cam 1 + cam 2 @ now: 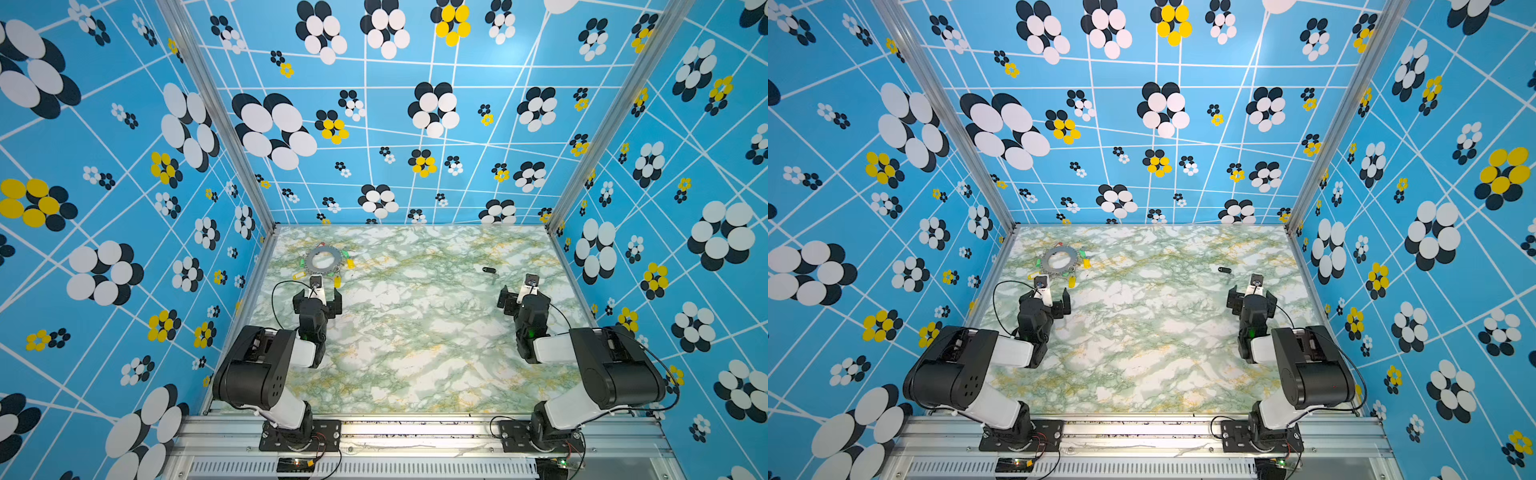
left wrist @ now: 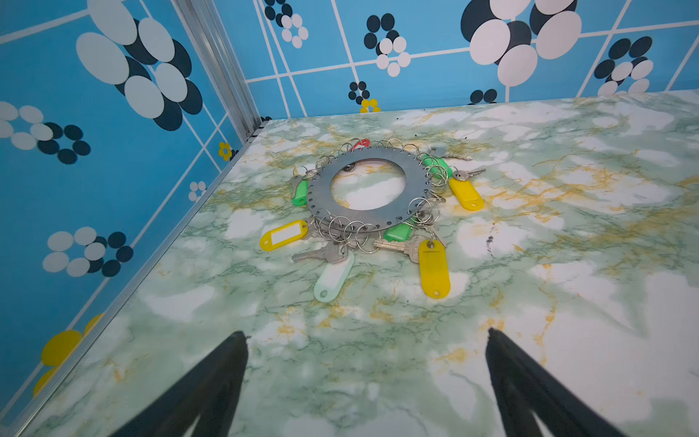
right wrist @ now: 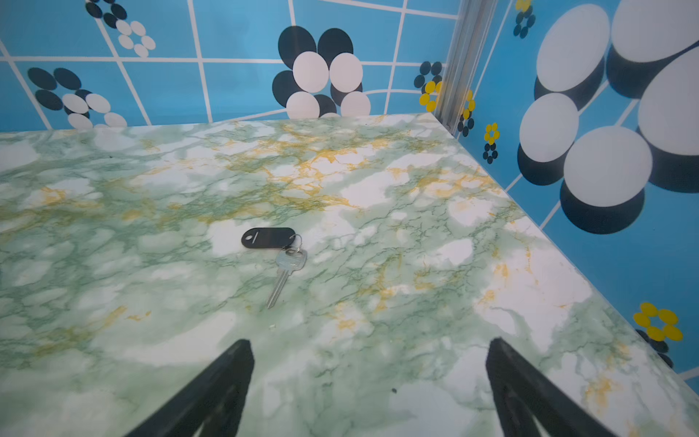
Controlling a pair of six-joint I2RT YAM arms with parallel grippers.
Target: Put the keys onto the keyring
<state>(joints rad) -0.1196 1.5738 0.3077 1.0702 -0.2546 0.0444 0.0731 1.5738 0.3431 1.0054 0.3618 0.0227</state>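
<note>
Three blue walls (image 1: 104,166) printed with black, white and yellow flowers enclose a green-veined marble counter (image 1: 415,353). Two arms stand at its near edge: the left arm (image 1: 257,374) and the right arm (image 1: 615,374), each reaching toward the far side.

The keyring (image 1: 338,258) (image 1: 1045,259), a flat grey metal disc with a wide round hole, lies flat in the far left part of the counter, close to the left wall. In the left wrist view the keyring (image 2: 363,219) is rimmed with many small wire loops (image 2: 340,227).

The left gripper (image 1: 320,297) (image 2: 367,333) hovers just short of the keyring. Its jaws are spread wide and hold nothing. The right gripper (image 1: 523,297) (image 3: 370,340) hovers on the right side, its jaws equally wide apart and empty.

The keys (image 1: 489,270) (image 1: 1224,270) lie on the counter's far right part, just beyond the right gripper and well apart from the keyring. The right wrist view shows them as one silver key (image 3: 287,265) joined by a small loop to a black oblong tag (image 3: 268,237), both lying flat.

Around the keyring hang other silver keys with yellow tags (image 2: 434,268), green tags (image 2: 300,193), a pale translucent tag (image 2: 333,278) and a red tag (image 2: 361,143) half hidden at its far rim.
</note>
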